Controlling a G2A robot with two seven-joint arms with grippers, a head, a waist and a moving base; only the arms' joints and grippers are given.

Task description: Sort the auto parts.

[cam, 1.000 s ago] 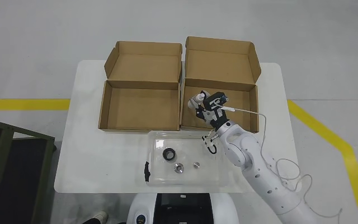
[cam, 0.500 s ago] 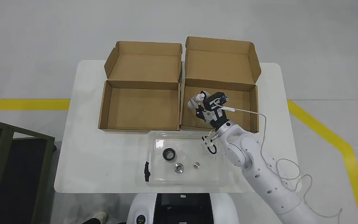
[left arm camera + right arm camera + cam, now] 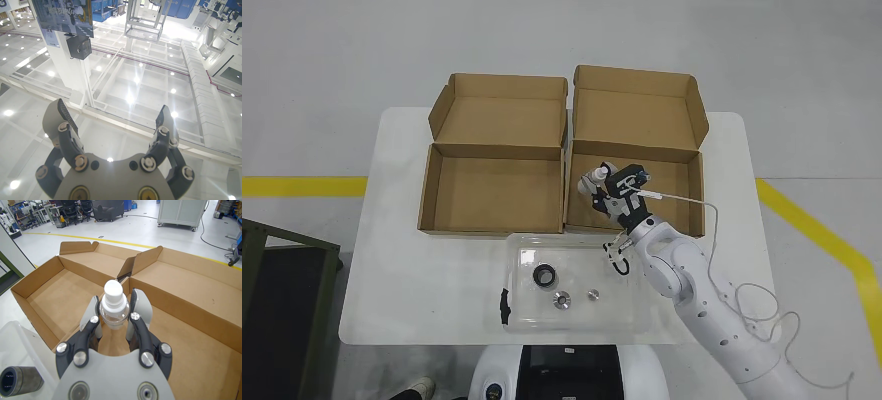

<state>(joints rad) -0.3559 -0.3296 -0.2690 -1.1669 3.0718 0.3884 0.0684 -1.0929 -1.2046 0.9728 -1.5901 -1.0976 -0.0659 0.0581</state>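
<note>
Landmark: a clear tray (image 3: 527,302) on the white table (image 3: 392,250), at its near edge.
Right hand: the hand (image 3: 115,302) hangs just past the tray's far rim, over the near left corner of the right box. Its two fingers (image 3: 140,306) are clamped on a small bottle.
Bottle: the bottle (image 3: 114,307) has a clear body and a white cap. It is pinched at the body, with the cap pointing up. It is held clear of the cardboard floor, close to the wall between the two boxes.
Left hand: the hand (image 3: 111,110) has its fingers wide apart with nothing between them, and it points up at the ceiling.
Boxes: the left box (image 3: 492,190) and the right box (image 3: 672,195) sit side by side, touching, just beyond the tray's far rim. Both are open, with their lids folded back away from the tray.
Tray contents: a dark ring (image 3: 545,274) lies towards the tray's left. A metal disc (image 3: 562,299) and a small metal piece (image 3: 592,294) lie nearer its middle, each apart from the others.
Change: there is none. The arm, the bottle, the boxes and the tray's parts are where they were a second ago and half a second ago, and the grip on the bottle is the same.
</note>
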